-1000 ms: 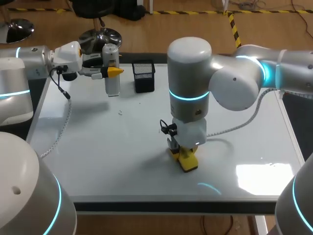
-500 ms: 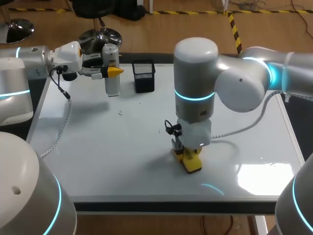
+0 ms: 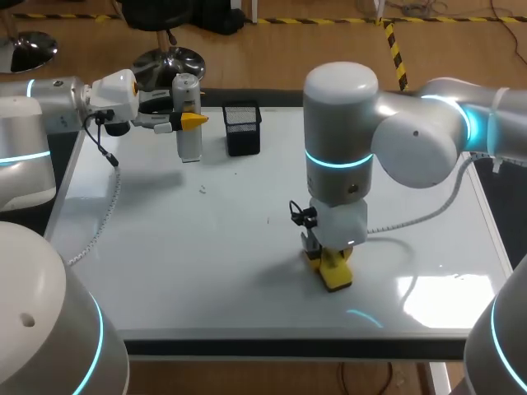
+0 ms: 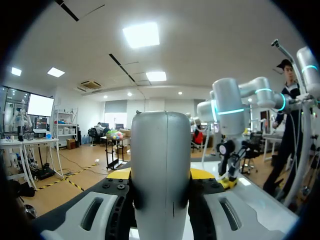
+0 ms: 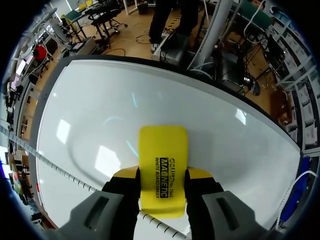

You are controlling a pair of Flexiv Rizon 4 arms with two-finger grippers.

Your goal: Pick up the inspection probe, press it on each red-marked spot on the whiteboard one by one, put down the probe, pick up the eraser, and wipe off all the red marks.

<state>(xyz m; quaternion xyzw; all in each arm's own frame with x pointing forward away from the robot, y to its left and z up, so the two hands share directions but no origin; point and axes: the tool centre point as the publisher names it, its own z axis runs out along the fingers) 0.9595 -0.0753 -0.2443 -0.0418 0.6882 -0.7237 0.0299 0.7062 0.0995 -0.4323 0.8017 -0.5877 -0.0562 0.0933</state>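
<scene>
whiteboard: glossy white, smooth, mirroring ceiling lights
eraser: smooth yellow plastic, faint sheen
probe: smooth pale grey, satin; metal or plastic unclear
mesh cup: black wire mesh, matt
right arm shell: smooth silvery white, soft sheen
cable: white ribbed plastic wrap

Right gripper clamped on yellow eraser.
Fingers press its two long sides; printed back faces the wrist; glossy whiteboard lies beyond, showing light reflections.
</scene>
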